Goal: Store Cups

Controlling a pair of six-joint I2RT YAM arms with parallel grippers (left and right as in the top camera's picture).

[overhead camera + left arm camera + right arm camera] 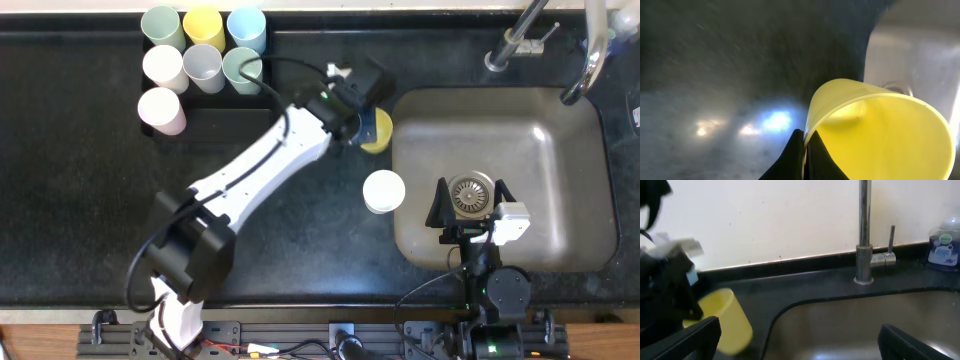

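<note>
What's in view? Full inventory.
pastel plastic cups: six, mixed colours, two rows in tray
pale pink plastic cup: one, pink, beside them
black rectangular tray: one, black, counter's back left
yellow plastic cup: one, yellow, held beside sink's left edge
white plastic cup: one, white, counter by sink
stainless steel sink: one, silver, right
chrome tap: one, silver, behind sink
blue soap bottle: one, blue, behind sink
left pincer: one, black, shut on yellow cup's rim
right pincer: one, black, open over sink

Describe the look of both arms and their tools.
Left arm: white links, black joints, a black cable looping alongside; the left tool is slim and black. Right arm: black, with a white block at the wrist; the right tool is black and two-pronged.
</note>
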